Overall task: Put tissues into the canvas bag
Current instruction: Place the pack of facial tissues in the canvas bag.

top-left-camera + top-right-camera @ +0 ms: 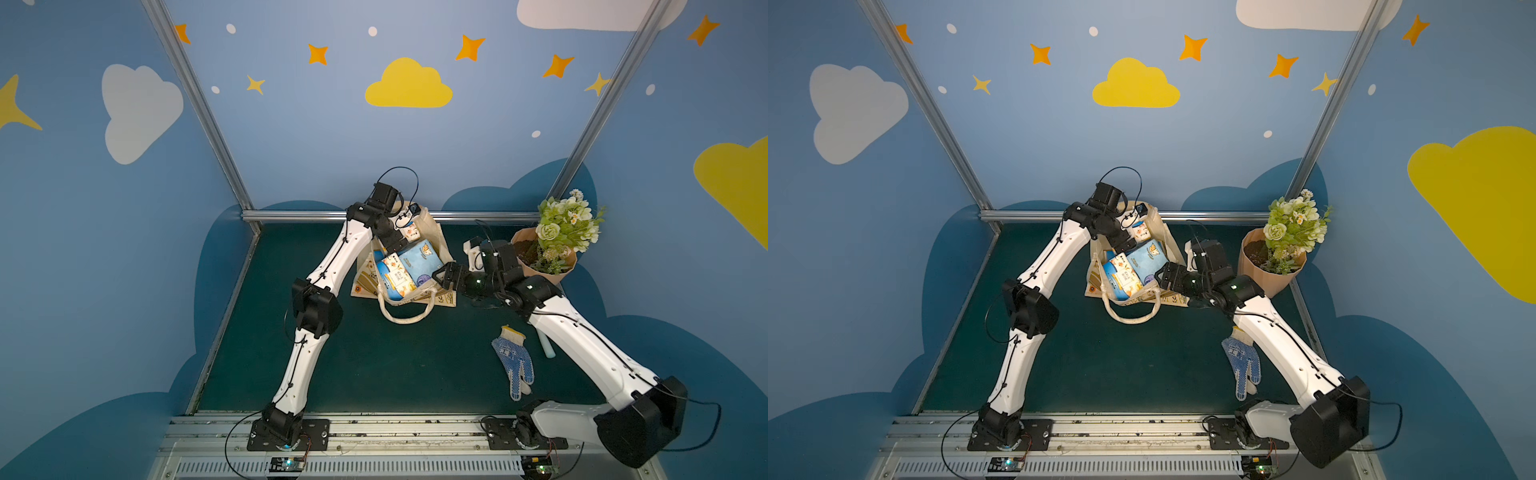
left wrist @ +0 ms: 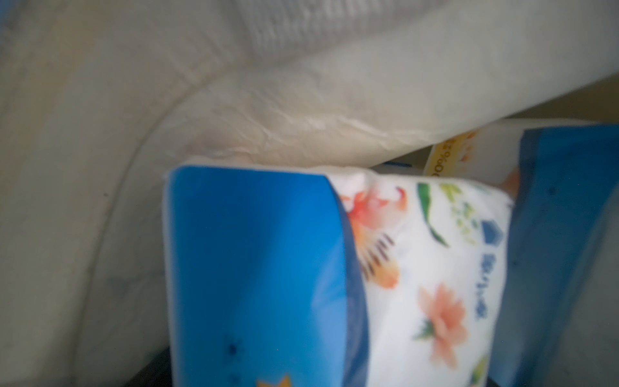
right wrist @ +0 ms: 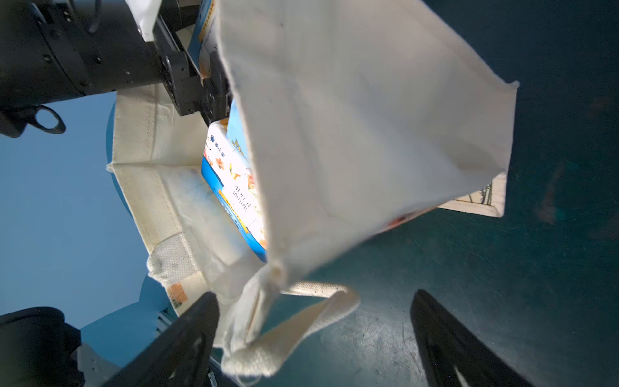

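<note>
Canvas, cream and coarse-woven, sits between the fingers of the right gripper [image 3: 315, 295]. They stand wide apart and clamp nothing. One finger rests against the corner seam of the canvas bag [image 3: 368, 134], and the bag's woven handle [image 3: 311, 321] loops loosely through the gap.

The left gripper [image 1: 394, 244] is sunk in the bag's mouth among the tissues [image 1: 419, 257]; its jaws are fully parted. Right beside and under it lie soft, glossy, brick-shaped packs, blue and white with orange flowers, plus one pale blue.

At least four packs can be counted in both top views, all inside the one bag. Behind the right gripper's wrist stands one ribbed peach pot [image 1: 1262, 270] of green-white flowers. Farther back along its arm, one blue-dotted glove [image 1: 513, 361] lies flat on the dark green table [image 1: 374, 365].
</note>
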You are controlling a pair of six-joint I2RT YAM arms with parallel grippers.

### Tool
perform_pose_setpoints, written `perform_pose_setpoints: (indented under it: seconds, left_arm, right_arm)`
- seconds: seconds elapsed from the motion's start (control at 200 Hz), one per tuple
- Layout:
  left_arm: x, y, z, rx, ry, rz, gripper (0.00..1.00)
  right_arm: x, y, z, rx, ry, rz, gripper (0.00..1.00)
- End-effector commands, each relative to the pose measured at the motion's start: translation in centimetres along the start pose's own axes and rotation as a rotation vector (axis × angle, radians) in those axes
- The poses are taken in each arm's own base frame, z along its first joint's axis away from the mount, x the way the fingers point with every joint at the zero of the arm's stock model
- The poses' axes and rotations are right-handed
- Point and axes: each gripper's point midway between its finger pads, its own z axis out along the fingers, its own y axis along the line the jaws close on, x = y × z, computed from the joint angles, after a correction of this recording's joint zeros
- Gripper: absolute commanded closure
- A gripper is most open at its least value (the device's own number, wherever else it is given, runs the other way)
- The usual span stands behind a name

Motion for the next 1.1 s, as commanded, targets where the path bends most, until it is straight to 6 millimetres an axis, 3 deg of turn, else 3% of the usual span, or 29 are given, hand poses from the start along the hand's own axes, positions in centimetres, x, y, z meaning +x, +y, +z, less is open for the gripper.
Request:
perform_pose_setpoints:
  seconds: [0.0, 0.21, 0.35, 0.421, 0.491, 0.816, 1.096]
  left_arm:
    - [-0.3, 1.3, -2.4, -0.037, -0.012, -0.018, 0.00]
    - [-2.2, 1.2, -5.4, -0.048, -0.072, -0.017, 0.00]
    - [-3.3, 0.3, -7.5, -0.034, -0.102, -0.012, 0.00]
    - [-3.5, -0.2, -8.5, -0.028, -0.104, -0.006, 0.00]
    - [-3.8, -0.5, -9.5, -0.024, -0.112, -0.011, 0.00]
    - [-4.3, -1.0, -15.2, -0.026, -0.148, -0.057, 0.00]
    - [-4.8, 1.1, -22.6, -0.099, -0.266, -0.206, 0.00]
  right_arm:
    - [-1.4, 0.7, -0.1, 0.043, -0.049, -0.010, 0.10]
    - [-1.7, 0.6, 0.1, 0.090, -0.046, -0.002, 0.20]
    - [-1.8, 0.8, 0.3, 0.086, -0.033, 0.003, 0.43]
    - [-1.9, 1.0, 0.5, 0.088, -0.023, -0.002, 0.61]
    - [-2.2, 1.1, 0.6, 0.089, -0.022, -0.007, 0.63]
    - [-4.6, 1.0, 0.8, 0.078, -0.024, -0.014, 1.00]
    - [-8.3, 2.6, -0.1, 0.023, -0.052, -0.055, 1.00]
